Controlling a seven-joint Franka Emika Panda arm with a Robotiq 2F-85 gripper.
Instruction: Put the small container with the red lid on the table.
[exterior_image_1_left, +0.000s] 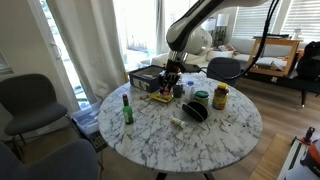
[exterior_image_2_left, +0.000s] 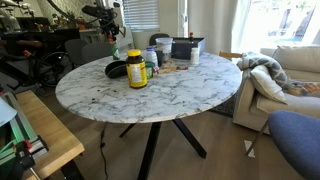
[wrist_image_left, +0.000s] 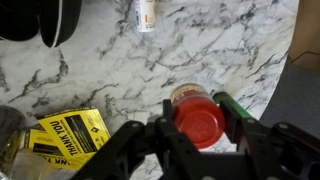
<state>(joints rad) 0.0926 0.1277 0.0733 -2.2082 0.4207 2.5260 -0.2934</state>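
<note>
Marble tabletop (wrist_image_left: 120, 70) lay beneath the small container with the red lid (wrist_image_left: 198, 120), pinched between part-closed jaws at 5 o'clock, seemingly for setting down.

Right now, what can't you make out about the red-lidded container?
- Wrist view: whether the container sits on the table or hangs above it; its lid hides the base.
- Wrist view: whether the gripper clamps it; contact unclear.
- Exterior view: container too small, lost in clutter under the arm.
</note>
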